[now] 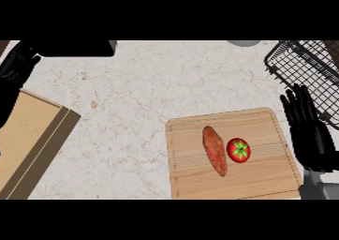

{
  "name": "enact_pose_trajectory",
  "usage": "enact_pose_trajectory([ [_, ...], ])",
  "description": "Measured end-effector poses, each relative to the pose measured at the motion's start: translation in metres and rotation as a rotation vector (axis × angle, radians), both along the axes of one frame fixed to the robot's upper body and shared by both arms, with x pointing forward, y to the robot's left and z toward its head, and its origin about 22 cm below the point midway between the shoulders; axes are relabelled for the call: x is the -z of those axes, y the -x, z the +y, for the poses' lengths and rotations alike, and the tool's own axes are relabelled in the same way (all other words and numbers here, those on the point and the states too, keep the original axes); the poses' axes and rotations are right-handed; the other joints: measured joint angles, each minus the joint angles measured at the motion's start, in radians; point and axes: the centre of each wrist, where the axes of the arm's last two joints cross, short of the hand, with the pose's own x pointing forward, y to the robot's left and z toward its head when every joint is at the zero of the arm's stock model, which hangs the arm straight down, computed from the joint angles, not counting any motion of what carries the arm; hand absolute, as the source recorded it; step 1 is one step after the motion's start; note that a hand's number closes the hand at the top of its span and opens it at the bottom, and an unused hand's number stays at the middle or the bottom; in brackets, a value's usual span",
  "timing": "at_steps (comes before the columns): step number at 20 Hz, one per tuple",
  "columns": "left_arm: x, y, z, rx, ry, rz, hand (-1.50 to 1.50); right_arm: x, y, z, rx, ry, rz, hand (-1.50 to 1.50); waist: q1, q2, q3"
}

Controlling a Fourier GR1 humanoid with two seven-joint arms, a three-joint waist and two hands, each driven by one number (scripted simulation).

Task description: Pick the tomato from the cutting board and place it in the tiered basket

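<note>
Tiered basket [312, 75] cut off at right edge, wooden box [30, 145] at left.

You are looking through a single head view that is facing steeply down onto the table [131, 103], sitting close enough that the cutting board [231, 185] is filling the lower right and the tiered basket [317, 75] is running off the upper right edge.

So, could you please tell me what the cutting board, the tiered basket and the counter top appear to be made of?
The cutting board looks like pale, matte wood: grain lines run across it. The tiered basket seems to be dark metal wire, judging by its open grid mesh. The counter top looks like light stone, perhaps marble, with faint brownish veining, though a laminate could look the same.
</note>
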Motion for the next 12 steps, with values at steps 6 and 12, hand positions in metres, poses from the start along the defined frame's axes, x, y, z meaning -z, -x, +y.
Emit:
enact_pose_trajectory([
  [6, 0.088, 0.027, -0.006, -0.139, 0.105, 0.211, 0.0, -0.044, -0.012, -0.031, 0.073, 0.214, -0.119, 1.5, 0.011, -0.052, 0.0],
  [12, 0.124, 0.046, -0.03, -0.184, 0.203, 0.202, 0.0, -0.026, 0.007, -0.067, 0.529, 0.177, 0.004, -1.5, -0.011, -0.071, 0.008],
])
